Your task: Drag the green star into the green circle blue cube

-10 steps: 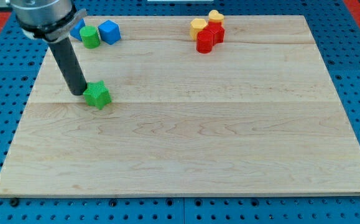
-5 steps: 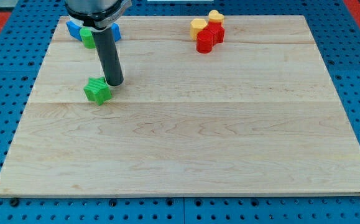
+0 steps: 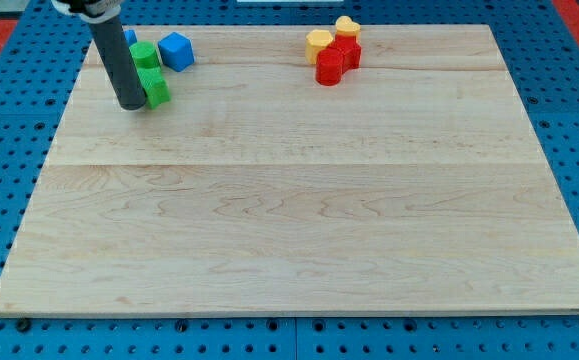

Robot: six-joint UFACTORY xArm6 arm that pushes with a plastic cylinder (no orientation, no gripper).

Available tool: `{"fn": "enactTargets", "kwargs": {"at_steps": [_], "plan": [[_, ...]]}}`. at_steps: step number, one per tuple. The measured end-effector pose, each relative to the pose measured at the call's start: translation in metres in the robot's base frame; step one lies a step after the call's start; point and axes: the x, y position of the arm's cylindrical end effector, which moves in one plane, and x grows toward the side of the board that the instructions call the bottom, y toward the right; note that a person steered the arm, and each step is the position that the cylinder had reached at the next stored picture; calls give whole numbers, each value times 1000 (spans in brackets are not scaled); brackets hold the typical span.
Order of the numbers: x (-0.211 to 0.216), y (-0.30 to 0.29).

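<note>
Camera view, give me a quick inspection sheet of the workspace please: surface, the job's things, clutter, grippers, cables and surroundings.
Surface: pale wooden board, flat, made of joined planks.
Job's things: green star near the view's top left, just below the green circle; blue cube to the circle's right. Whether the star touches the circle cannot be told.
Clutter: red blocks with two yellow blocks huddled at the view's top centre; another blue block peeks out from behind the rod.
Grippers: none; my tip sits against the star's left side.
Cables: nothing seen.
Surroundings: blue perforated base around the board.
</note>
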Motion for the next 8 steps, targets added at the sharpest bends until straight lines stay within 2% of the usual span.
{"fn": "enactTargets", "kwargs": {"at_steps": [2,4,8], "plan": [[12,13],[-28,27],[-26,45]]}}
